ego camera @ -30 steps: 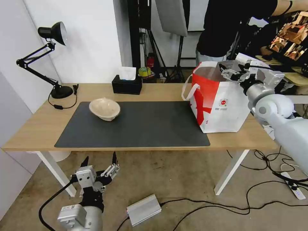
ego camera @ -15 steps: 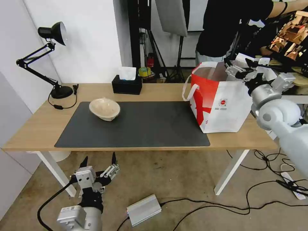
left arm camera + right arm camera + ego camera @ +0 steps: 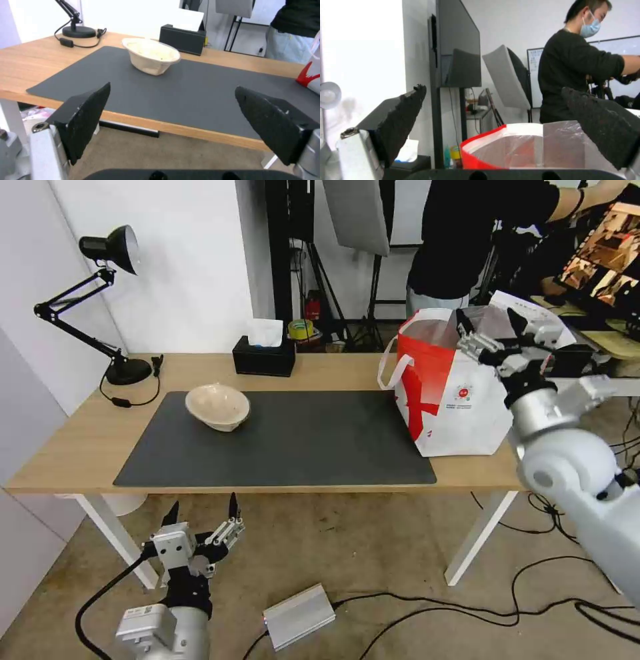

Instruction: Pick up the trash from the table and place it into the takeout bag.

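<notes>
The right hand [image 3: 490,330] hangs over the open mouth of the takeout bag [image 3: 460,403], at its front edge, with its black fingers [image 3: 401,117] spread wide and nothing between them. Through those fingers, the right wrist view looks across the bag's red rim and silvery lining [image 3: 520,147]. The bag stands upright at the right end of the table [image 3: 80,447], its red side panel facing the middle of the table and its white front with the small round logo facing the robot; one white handle droops off the left side. Its near left corner sits on the edge of the dark grey mat [image 3: 300,447].

The left hand [image 3: 200,520] is parked higher than the table top, in front of the table's front edge and near the left white leg, fingers apart and holding nothing. Between its fingers [image 3: 83,117], the left wrist view looks slightly down over the table edge at the mat.

The beige paper-pulp bowl [image 3: 217,407] lies tilted on the left part of the mat, well apart from the bag. Behind it, off the mat near the back edge of the table, is the black tissue box [image 3: 264,356], and a black desk lamp [image 3: 110,247] stands at the far left corner.
</notes>
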`<state>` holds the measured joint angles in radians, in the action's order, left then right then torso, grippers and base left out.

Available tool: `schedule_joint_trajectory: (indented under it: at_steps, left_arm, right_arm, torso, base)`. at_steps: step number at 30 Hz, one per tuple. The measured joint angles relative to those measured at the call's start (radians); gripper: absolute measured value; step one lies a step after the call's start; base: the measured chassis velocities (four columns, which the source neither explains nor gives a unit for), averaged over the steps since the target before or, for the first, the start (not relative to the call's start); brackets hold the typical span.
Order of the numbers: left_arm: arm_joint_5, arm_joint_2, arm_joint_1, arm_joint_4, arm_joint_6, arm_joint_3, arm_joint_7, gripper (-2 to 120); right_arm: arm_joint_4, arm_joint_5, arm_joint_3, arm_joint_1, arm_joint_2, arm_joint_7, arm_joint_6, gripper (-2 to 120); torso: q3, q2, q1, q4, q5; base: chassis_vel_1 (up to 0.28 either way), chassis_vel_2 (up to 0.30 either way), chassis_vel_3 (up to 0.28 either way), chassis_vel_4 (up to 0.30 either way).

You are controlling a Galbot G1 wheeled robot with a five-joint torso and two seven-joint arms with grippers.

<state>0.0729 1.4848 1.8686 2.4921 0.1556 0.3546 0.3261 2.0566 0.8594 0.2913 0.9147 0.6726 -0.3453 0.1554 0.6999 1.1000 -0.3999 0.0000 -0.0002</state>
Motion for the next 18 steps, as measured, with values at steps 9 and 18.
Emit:
schedule_joint_trajectory:
  at_steps: [9,18]
  left_arm:
    - [-0.006,0.027,0.004,0.002,0.0,0.002,-0.001,100]
    - [-0.014,0.038,0.011,0.006,-0.001,0.0,-0.002,100]
  right_arm:
    - [0.156,-0.102,0.067,0.196,0.073,-0.057,0.015,100]
    - [0.24,-0.199,0.114,0.361,0.128,-0.072,0.014,100]
  torso:
    - [0.0,0.0,0.0,0.0001,0.0]
    - [0.0,0.0,0.0,0.0,0.0]
  base:
    - [0.0,0.0,0.0,0.0]
    - [0.0,0.0,0.0,0.0]
